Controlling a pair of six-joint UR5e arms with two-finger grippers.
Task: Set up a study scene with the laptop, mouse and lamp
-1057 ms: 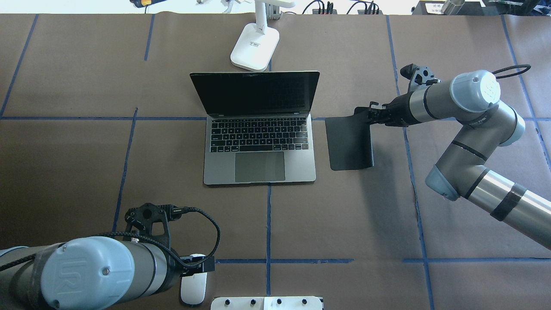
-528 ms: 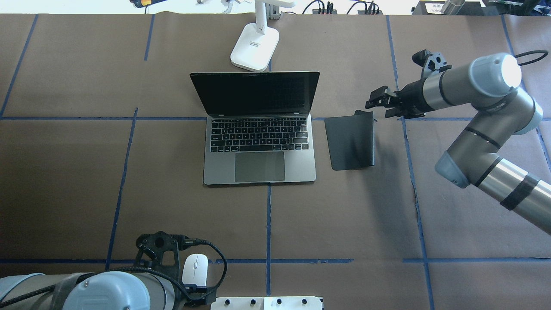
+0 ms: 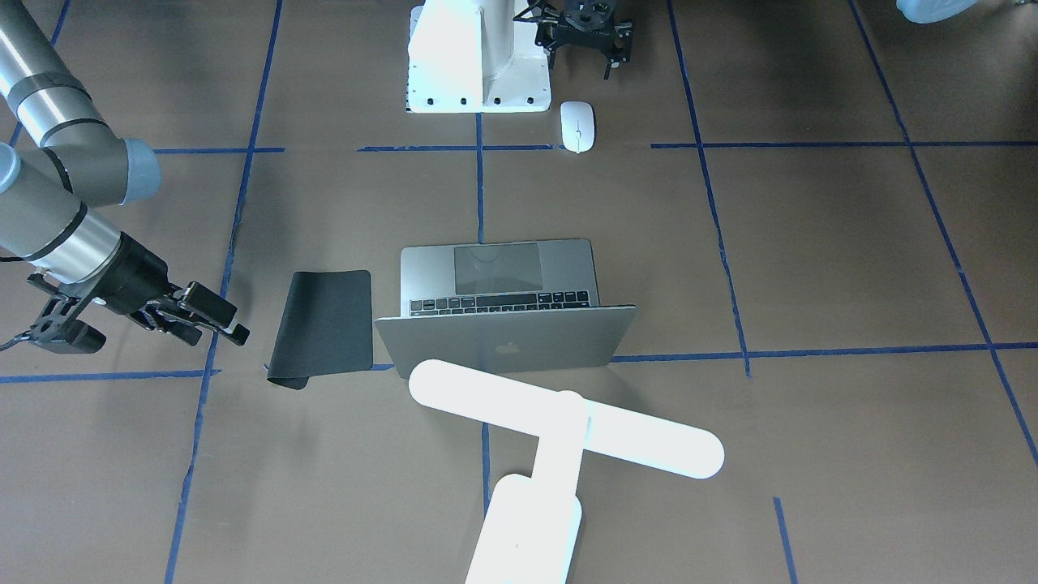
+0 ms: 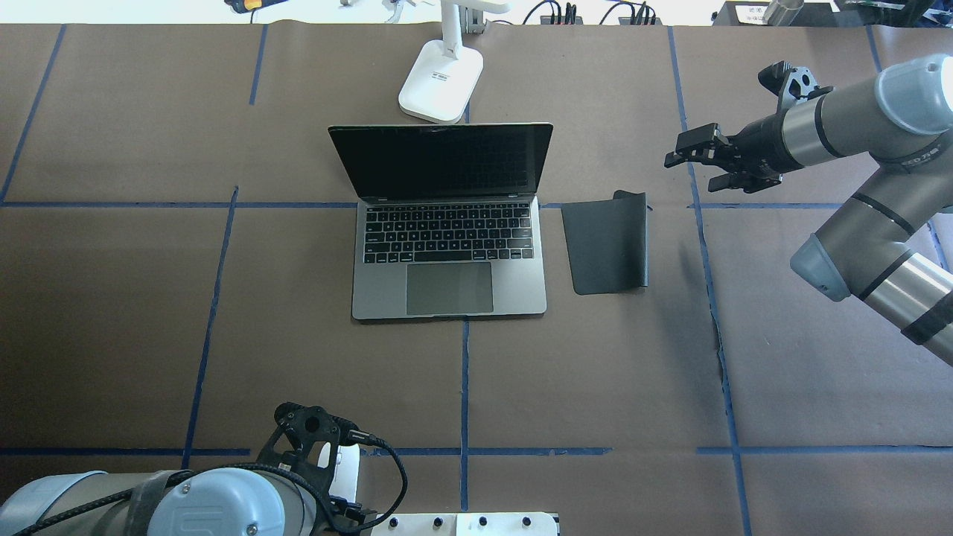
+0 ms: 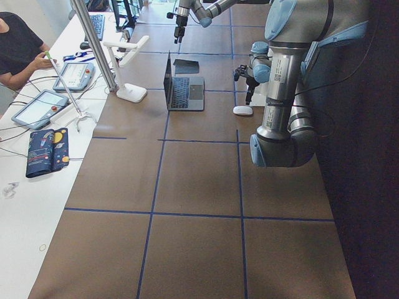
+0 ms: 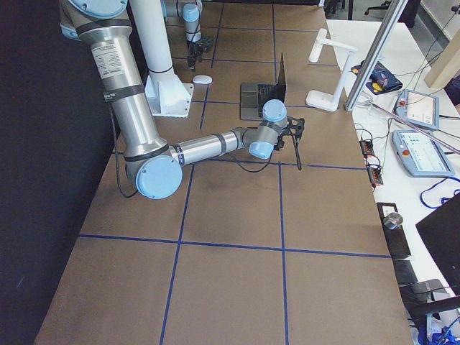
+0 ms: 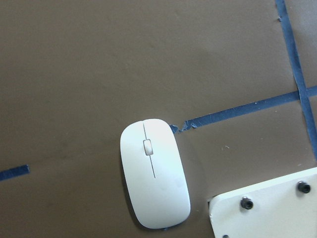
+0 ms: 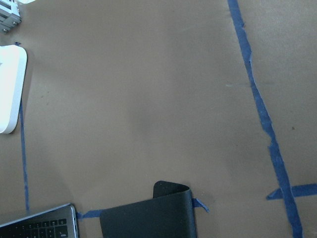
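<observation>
While spread wide apart, holds nothing: right gripper (image 4: 696,162), black and angular, poised over bare paper near the far corner of the mat (image 4: 607,246) and apart from it. Thin, limp, matte black mat, rectangular with rounded corners; lies just beside the laptop (image 4: 450,253) on the robot's right, flat except for its right side, curled over along its whole length.

Slim grey metal laptop at table centre, opened toward the robot: dull flat deck, black keys in tidy rows, large smooth trackpad, dark screen; pale logo on the lid in the front-facing view. Beyond the lid, away from the robot, the lamp (image 3: 559,422): bright white, T-shaped, long round-ended bar on a jointed arm, rising from a flat rounded base with a small label.

Well apart from all that, at the robot's edge of the table, the mouse (image 7: 154,173): small, smooth, white, oval, with a scroll wheel and a thin dark line down its back. Rests alone on the paper, one end on a line of frayed blue tape (image 7: 233,111), just beside the corner of the white pedestal (image 7: 267,208) with its dark bolts.

Near the mouse but not touching it, the left gripper (image 3: 582,36), a black cluster of brackets and cable; wide open.

Underneath everything, matte brown paper (image 4: 112,298) ruled into squares by tape.
</observation>
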